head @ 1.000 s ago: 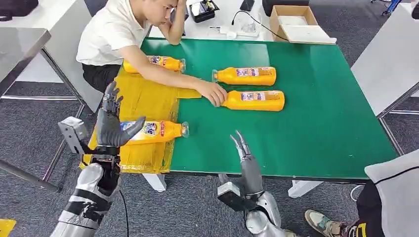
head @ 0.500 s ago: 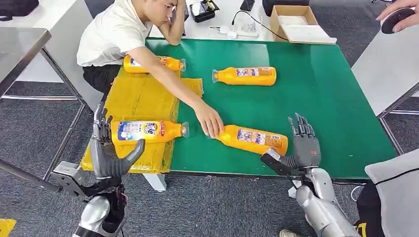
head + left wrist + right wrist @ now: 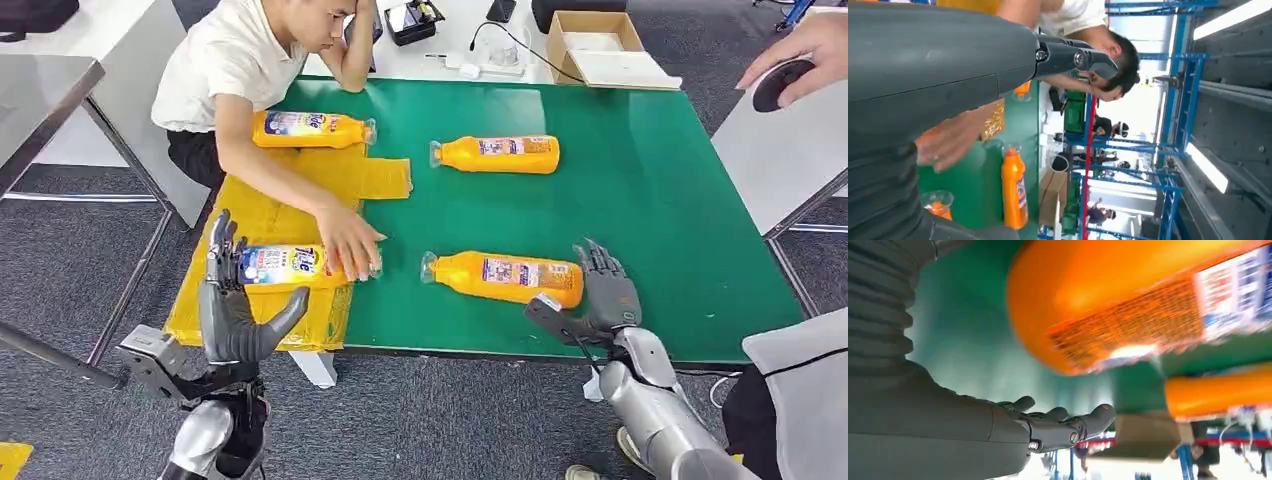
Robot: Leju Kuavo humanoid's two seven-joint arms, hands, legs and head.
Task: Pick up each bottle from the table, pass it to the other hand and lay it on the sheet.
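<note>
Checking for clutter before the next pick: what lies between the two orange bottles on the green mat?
Head view: only bare green mat lies between the far bottle and the near bottle.

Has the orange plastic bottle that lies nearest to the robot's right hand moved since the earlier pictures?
Yes. The orange plastic bottle has come from beside the far orange bottle toward the green table's near edge, by the right hand.
</note>
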